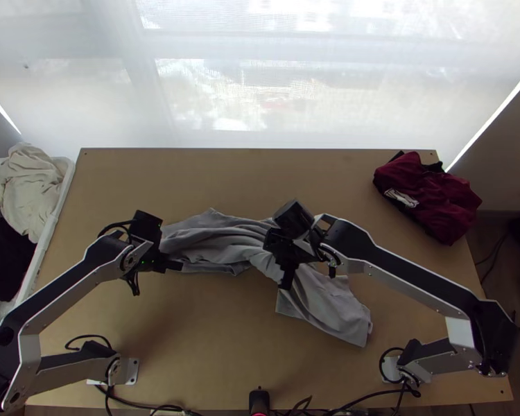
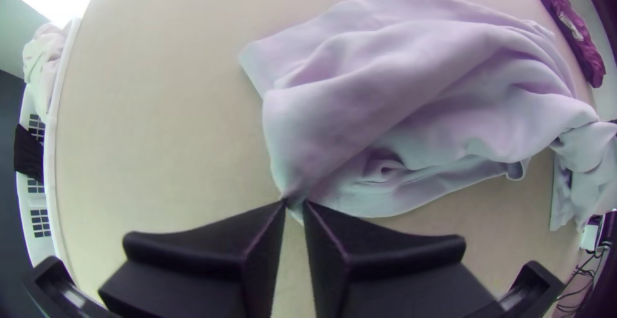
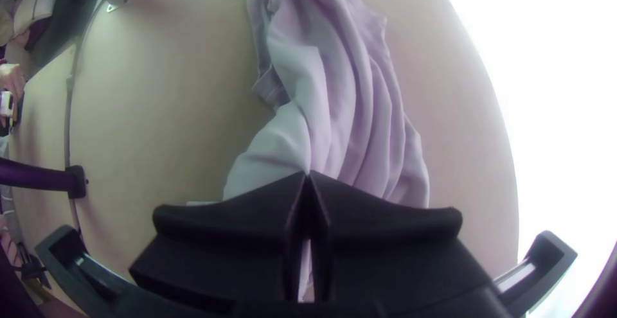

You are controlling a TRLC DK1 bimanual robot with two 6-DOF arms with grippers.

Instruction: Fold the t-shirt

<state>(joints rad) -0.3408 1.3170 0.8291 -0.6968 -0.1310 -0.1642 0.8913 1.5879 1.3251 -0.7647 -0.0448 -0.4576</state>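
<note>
My left tool [image 2: 295, 203] pinched one edge of the grey t-shirt [image 1: 222, 239], its tips nearly together; my right tool [image 3: 307, 174] was closed on mid-length folds. The shirt lay bunched crosswise on the table [image 1: 191, 333], its loose end nearer my right base, needing straightening, I judged.

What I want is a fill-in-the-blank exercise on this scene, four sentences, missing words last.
In the top view, the shirt is ____ in colour. The left gripper and right gripper both pinch the ____. The dark red cloth lies at the table's far ____ corner. The basket holds a cream cloth and a ____ cloth.
Missing words: grey; shirt; right; black.
</note>
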